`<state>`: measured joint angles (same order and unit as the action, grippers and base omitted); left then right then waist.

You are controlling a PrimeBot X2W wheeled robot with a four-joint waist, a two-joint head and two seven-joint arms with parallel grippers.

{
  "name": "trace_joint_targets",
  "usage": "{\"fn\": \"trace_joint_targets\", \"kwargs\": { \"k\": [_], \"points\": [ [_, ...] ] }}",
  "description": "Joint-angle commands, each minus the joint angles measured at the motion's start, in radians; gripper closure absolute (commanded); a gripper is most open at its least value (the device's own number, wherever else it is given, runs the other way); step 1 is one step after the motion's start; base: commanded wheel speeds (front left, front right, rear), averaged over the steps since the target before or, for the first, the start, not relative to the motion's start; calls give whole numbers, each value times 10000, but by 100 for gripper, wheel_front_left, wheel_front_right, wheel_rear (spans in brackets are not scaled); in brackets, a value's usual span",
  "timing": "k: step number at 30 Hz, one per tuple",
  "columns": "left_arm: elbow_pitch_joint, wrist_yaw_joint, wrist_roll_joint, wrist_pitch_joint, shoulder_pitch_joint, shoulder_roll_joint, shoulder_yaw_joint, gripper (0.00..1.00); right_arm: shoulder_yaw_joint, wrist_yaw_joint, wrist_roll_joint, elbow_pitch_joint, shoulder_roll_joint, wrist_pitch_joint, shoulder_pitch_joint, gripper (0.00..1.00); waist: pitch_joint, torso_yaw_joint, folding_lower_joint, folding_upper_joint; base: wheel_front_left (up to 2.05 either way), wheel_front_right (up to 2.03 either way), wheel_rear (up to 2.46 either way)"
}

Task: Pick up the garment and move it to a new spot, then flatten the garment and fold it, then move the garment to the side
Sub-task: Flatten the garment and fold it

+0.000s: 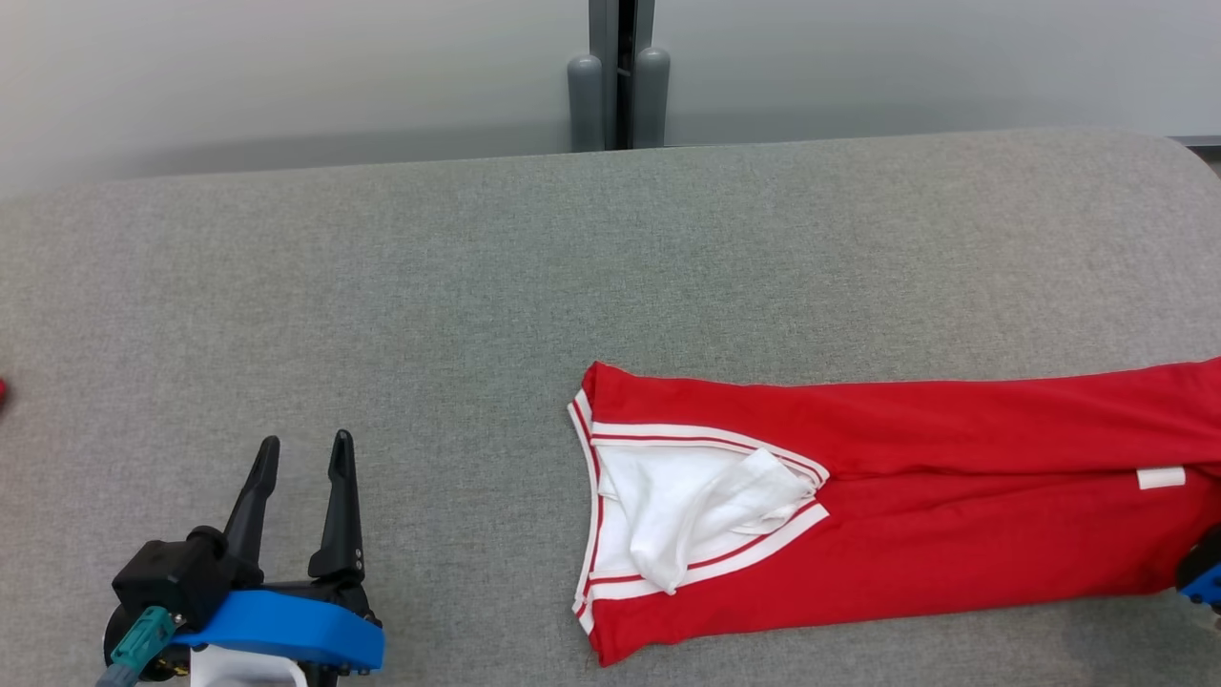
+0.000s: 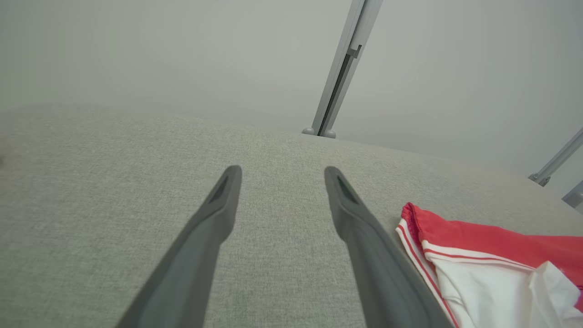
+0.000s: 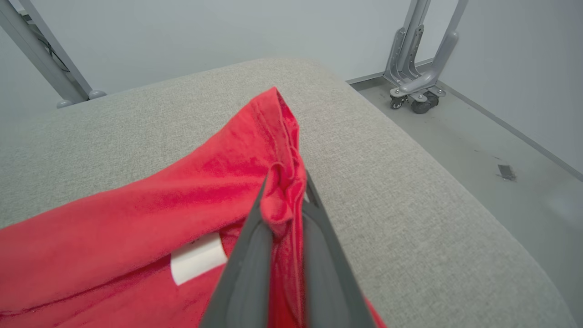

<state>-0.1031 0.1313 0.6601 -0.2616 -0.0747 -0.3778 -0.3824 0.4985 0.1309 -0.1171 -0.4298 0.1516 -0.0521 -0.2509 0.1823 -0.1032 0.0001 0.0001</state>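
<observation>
Nearest, toward the near left corner of the grey surface (image 1: pixel 477 286): left end effector (image 1: pixel 305 439), released, fingers spread wide with nothing between them, tips pointing at the far edge. Well apart from it to the right, along the near edge: red V-neck shirt (image 1: pixel 954 534), laid in a long band, white-trimmed neckline (image 1: pixel 701 439) facing the left end effector, rest stretching off toward the right edge. Small white tag (image 1: pixel 1161 478) on the red cloth near that right end. Just past the tag: right end effector (image 3: pixel 287 180), clenched on a bunched fold at the shirt's edge, red cloth pinched between both fingers and drawn up into a ridge above the surface.
</observation>
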Motion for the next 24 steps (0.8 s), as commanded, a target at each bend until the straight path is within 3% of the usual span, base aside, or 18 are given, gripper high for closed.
{"fn": "trace_joint_targets", "kwargs": {
  "k": [1, 7, 11, 14, 17, 24],
  "points": [
    [-45, -61, -28, -39, -75, -3, -24, 0, 97, -3, -178, 272, -44, -140, 141, 100, -23, -14, -1, -1, 0, 0, 0],
    [-181, -94, 24, 6, -101, 48, -115, 0, -1080, -1, -843, 1424, -788, -579, 554, 100, -141, 3, -1, -1, 0, 0, 0],
    [-225, -104, 25, 56, -145, 41, -190, 0, -3054, 1, -1625, 2136, -1010, -626, 893, 100, -227, 81, -1, -1, 0, 0, 0],
    [-227, -99, 16, 92, -161, 8, -222, 0, -4865, 1, -2839, 2477, -1020, -534, 1090, 100, -263, 174, -1, -1, 0, 0, 0],
    [-229, -84, 24, 95, -174, 14, -254, 0, -6316, -1, -3713, 2583, -991, -303, 1184, 100, -291, 290, -1, -1, 0, 0, 0],
    [-260, -35, 66, 99, -171, 47, -275, 0, -8347, 1, -4869, 1982, -994, 261, 766, 100, -278, 532, -1, -1, 0, 0, 0]
  ]
}}
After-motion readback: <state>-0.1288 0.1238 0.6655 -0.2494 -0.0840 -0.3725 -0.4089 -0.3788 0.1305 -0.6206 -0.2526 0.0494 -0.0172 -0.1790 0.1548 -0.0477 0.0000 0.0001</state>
